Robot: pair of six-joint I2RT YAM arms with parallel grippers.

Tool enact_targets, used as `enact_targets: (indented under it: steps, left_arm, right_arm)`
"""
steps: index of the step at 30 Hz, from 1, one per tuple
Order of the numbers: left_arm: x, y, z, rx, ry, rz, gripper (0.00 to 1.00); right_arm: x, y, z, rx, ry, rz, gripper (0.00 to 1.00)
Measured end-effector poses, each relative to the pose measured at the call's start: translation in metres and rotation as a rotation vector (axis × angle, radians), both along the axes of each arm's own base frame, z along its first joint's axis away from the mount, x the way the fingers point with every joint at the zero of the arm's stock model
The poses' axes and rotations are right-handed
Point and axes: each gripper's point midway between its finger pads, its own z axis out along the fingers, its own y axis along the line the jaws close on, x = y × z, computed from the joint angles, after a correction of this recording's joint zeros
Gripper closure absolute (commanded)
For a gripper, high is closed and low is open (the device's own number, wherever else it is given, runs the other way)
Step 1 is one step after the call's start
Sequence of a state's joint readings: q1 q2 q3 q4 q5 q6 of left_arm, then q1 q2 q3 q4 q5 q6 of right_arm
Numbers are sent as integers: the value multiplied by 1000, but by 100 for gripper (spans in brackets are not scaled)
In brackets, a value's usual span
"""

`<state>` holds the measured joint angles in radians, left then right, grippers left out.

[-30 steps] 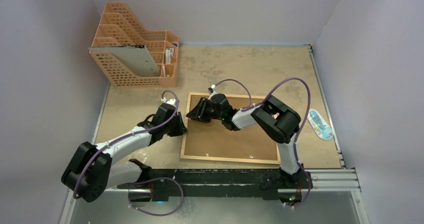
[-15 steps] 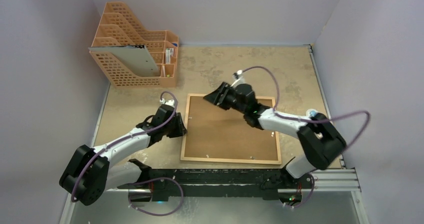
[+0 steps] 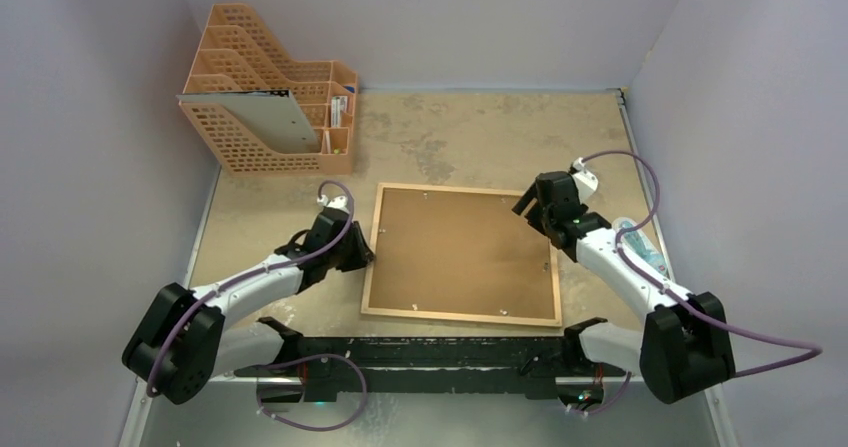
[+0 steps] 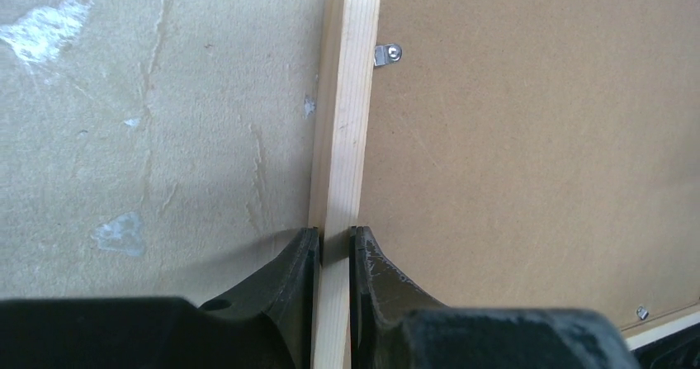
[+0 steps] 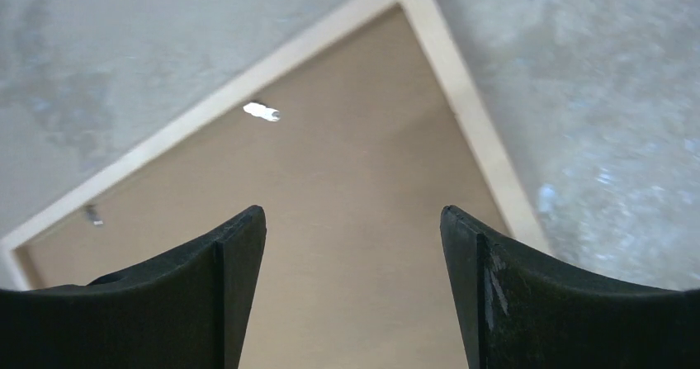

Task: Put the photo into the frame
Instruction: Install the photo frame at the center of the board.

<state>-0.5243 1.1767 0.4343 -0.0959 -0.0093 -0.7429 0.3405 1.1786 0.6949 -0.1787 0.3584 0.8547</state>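
**Position.** The frame [image 3: 460, 318] lies face down in the middle of the table [image 3: 450, 137], closer to the near edge. The backing [image 3: 455, 252] sits inside its rails. The photo shows in no view. It may lie under the backing, but that cannot be told.

**Grippers.** The left gripper [image 4: 334, 241] is pinching the frame's left rail, 1 finger on the outer side and 1 on the backing side. The right gripper [image 5: 353, 220] is spread wide and holds nothing. It hangs over the frame's far right corner, clear of the wood.

**Step in hand, as judged.** The backing is being secured or checked at the far right corner. 1 tab [image 5: 262, 111] shows on the backing by the far rail there, and another clip [image 4: 386, 54] reaches from the left rail onto the backing.

**How to do it well.**
- Hold the left pinch steady, so the frame cannot slide or turn.
- Lower the right gripper squarely and work the tab with 1 fingertip.
- Press lightly, because the pane is underneath.
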Motion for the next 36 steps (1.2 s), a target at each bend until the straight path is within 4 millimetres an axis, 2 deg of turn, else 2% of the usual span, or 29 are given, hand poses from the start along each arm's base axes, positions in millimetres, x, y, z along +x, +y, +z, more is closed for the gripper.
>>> enact_targets:
  steps: [3, 9, 17, 23, 28, 36]
  left_arm:
    - [4, 4, 1, 10, -10, 37, 100]
    - [13, 30, 3, 102, -34, 144, 100]
    - [13, 55, 4, 189, -44, 227, 100]
    - [13, 58, 4, 199, -46, 236, 87]
    - [12, 58, 4, 199, -47, 236, 78]
    - [9, 61, 3, 192, -48, 248, 76]
  right_arm:
    - [-15, -15, -16, -25, 75, -38, 21]
    - [-40, -18, -40, -19, 179, -59, 22]
    - [-56, -24, -62, -47, 291, -89, 28]
    - [-69, -18, -75, -31, 350, -31, 31]
    - [-76, -6, -77, -3, 374, 25, 36]
    - [-88, 7, -79, 11, 413, 62, 47]
